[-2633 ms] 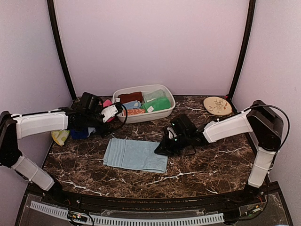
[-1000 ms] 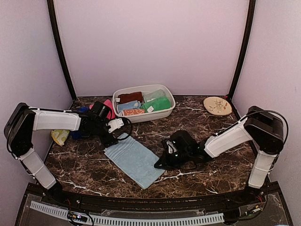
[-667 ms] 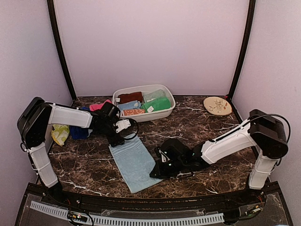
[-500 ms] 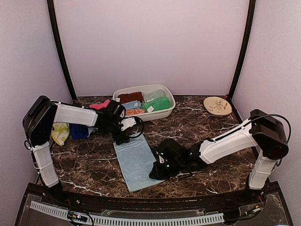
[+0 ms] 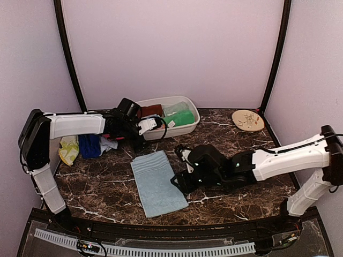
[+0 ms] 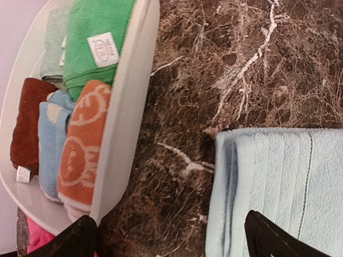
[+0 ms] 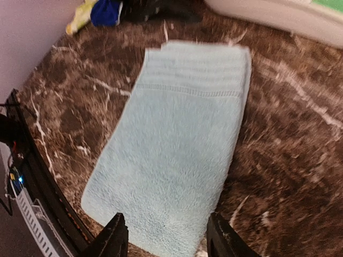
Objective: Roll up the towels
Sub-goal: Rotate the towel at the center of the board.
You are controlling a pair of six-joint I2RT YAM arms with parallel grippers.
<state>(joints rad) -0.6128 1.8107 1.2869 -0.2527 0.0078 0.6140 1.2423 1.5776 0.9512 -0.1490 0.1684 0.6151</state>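
A small pale blue towel (image 5: 158, 182) lies flat and unrolled on the marble table, its long side running from far to near. It also shows in the right wrist view (image 7: 182, 144) and the left wrist view (image 6: 278, 182). My left gripper (image 5: 139, 143) is open and empty, just beyond the towel's far edge, between it and the tub; its jaws straddle bare marble and the towel's corner (image 6: 171, 241). My right gripper (image 5: 178, 183) is open and empty at the towel's right side, hovering over its near end (image 7: 167, 238).
A white oval tub (image 5: 182, 129) at the back holds rolled green (image 6: 96, 43), dark red (image 6: 29, 123), pale blue and orange-patterned cloths. Royal blue (image 5: 90, 145), pink (image 6: 37, 241) and yellow-green (image 5: 68, 150) cloths lie piled at far left. A tan plate (image 5: 248, 120) sits at back right.
The pale blue towel was swung from lying crossways to lengthwise. Both grippers have let go of it: the left drew back toward the tub, the right rose to the towel's right.
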